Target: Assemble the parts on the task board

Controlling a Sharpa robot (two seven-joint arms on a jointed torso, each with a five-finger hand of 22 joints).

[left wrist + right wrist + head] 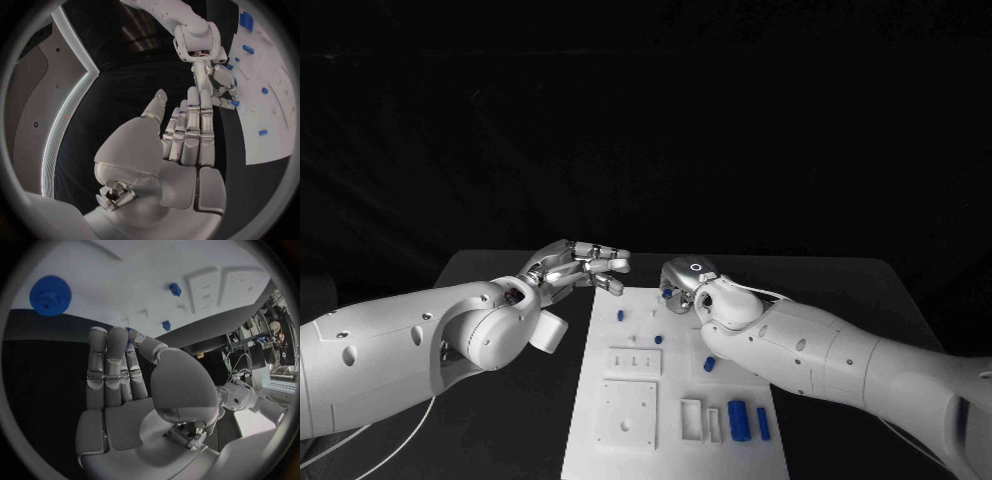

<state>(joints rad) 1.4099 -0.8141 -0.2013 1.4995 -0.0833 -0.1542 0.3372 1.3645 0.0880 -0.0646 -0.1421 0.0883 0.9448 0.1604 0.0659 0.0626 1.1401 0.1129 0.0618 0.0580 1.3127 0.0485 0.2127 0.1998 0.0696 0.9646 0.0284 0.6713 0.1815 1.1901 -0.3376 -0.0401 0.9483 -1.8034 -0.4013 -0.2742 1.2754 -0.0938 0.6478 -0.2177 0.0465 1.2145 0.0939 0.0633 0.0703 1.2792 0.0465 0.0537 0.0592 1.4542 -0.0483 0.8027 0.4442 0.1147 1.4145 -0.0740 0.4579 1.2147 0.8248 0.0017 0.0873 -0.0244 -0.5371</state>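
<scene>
Both hands meet at the board's far end, mid-frame in the head view
Left hand [578,266] hovers off the board [678,440] corner, fingers straight, together, holding nothing; right hand [687,283] pinches a small blue part [668,296]. Right wrist view shows a blue gear [50,295]; more parts [737,419] lie to its right

Matt white task board [678,400], metallic hands

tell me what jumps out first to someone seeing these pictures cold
The long white task board runs down the middle of the black table, with small blue parts near its close end. Both silver hands meet at its far end: the left robot hand open, the right robot hand curled over a blue part.
</scene>
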